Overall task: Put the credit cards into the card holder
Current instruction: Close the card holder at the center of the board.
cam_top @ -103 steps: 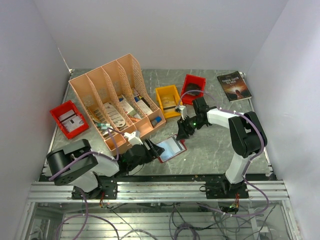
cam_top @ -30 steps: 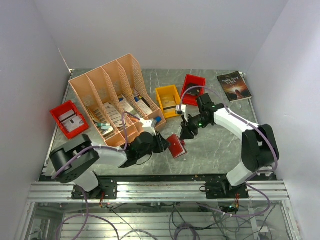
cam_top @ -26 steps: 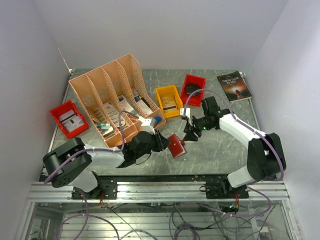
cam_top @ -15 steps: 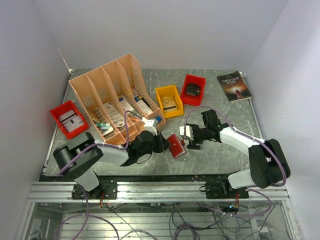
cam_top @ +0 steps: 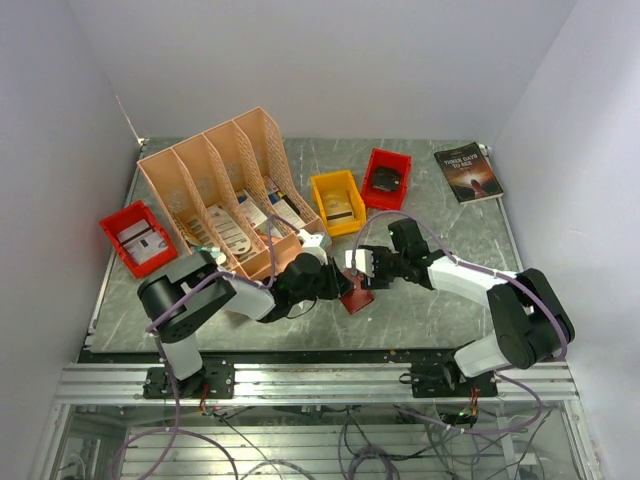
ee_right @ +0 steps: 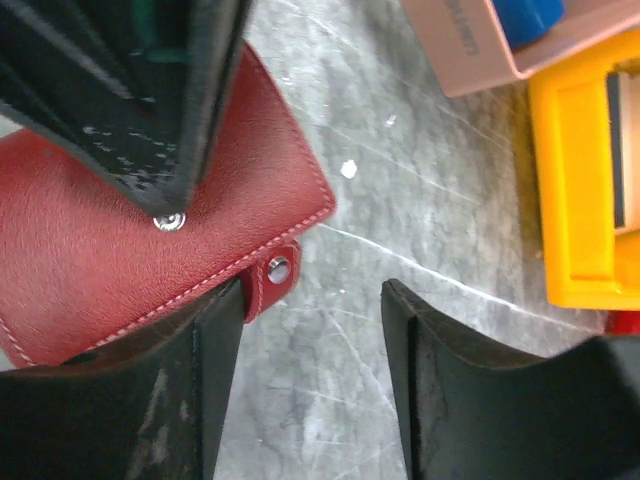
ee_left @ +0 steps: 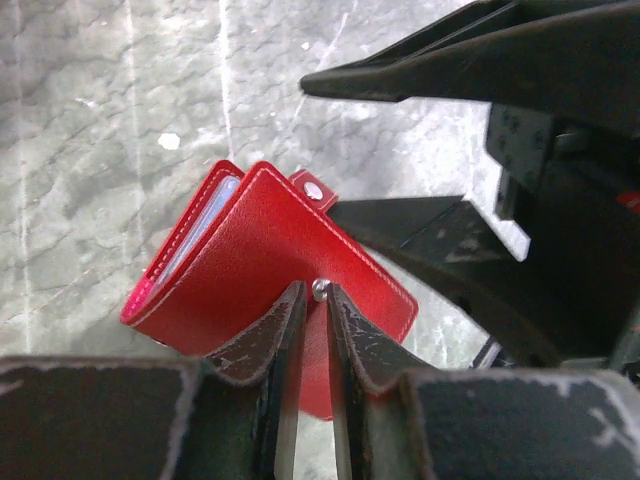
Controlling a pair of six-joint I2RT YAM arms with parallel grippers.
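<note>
The card holder (ee_left: 250, 250), a small flat red leather-like folding wallet, is pressed by the left fingertips (ee_left: 262, 345); they stand narrow, nearly closed against the face of its outer cover, with a small round metal snap stud (ee_left: 320, 289) right at their tips; just beyond those tips the cover folds back, and clear pockets show along the far-left edge of the half-shut fold; whether its lower corner touches the grey marbled surface (ee_right: 400, 200) I cannot tell.

The right fingers (ee_right: 205, 400) stand well apart and hold nothing; the short red strap tab with its own snap (ee_right: 272, 270) lies just inside one of them, perhaps touching it; bare surface shows in the gap, and a yellow plastic bin (ee_right: 580, 200) sits further out past the other.

By my reading the step in hand is closing the holder, one arm steadying, the other coming in for the free flap; no credit card is in either pair of fingers; the next move calls for the right fingers to close on the tab, bring it over the cover and fasten the snap, so the holder stays shut.
</note>
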